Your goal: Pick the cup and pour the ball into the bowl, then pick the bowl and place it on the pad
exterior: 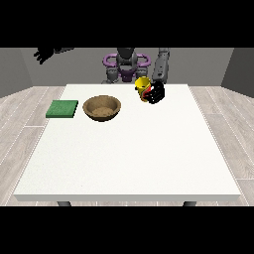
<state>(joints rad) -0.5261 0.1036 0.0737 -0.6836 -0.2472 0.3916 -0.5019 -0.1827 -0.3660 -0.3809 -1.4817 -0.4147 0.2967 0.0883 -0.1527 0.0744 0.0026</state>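
Grey walls and a pale plank floor surrounded the large white table (129, 149) that filled most of what we saw, with the robot (126, 64) standing small behind its far edge. We found the yellow cup (142, 87) near the far edge of the table, a little right of the middle, with the hand at the view's right (156, 93) wrapped against its right side, dark fingers curled round the cup's wall. The cup appeared tilted slightly, its open mouth facing up and to the left, and we noticed a touch of red where the hand met it, though we could not tell whether that was the ball. To the left of the cup, and apart from it, sat the brown wooden bowl (102, 108), upright on the table with its hollow showing. Farther left again, just beside the bowl but not touching it, lay the flat green pad (62, 108), close to the table's left edge. The hand at the view's left (43, 54) hung raised in the air well beyond the table's far left corner, its fingers spread apart and holding nothing.
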